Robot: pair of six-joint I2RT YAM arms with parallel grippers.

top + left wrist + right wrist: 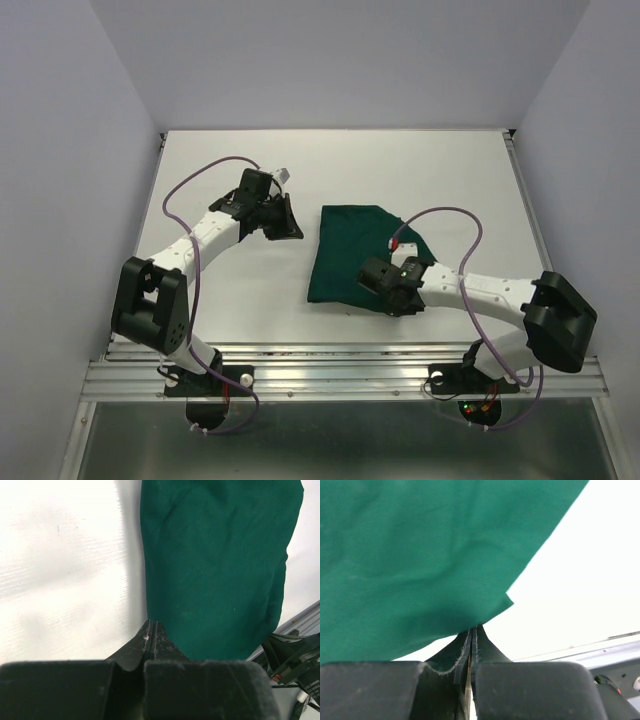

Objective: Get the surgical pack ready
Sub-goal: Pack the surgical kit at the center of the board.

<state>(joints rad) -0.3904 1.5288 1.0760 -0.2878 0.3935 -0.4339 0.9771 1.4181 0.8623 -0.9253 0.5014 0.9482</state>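
The dark green drape (350, 250) lies rumpled on the table (230, 170), a little toward 3 o'clock of centre. The left fingers (139, 649) are pressed together on nothing, just off its 9 o'clock edge. The right fingers (490, 650) are pressed together at its 5 o'clock hem; whether a fold is caught cannot be told. A pull on so thin a pinch could slip free, or drag the whole cloth askew. No writing or label is readable.
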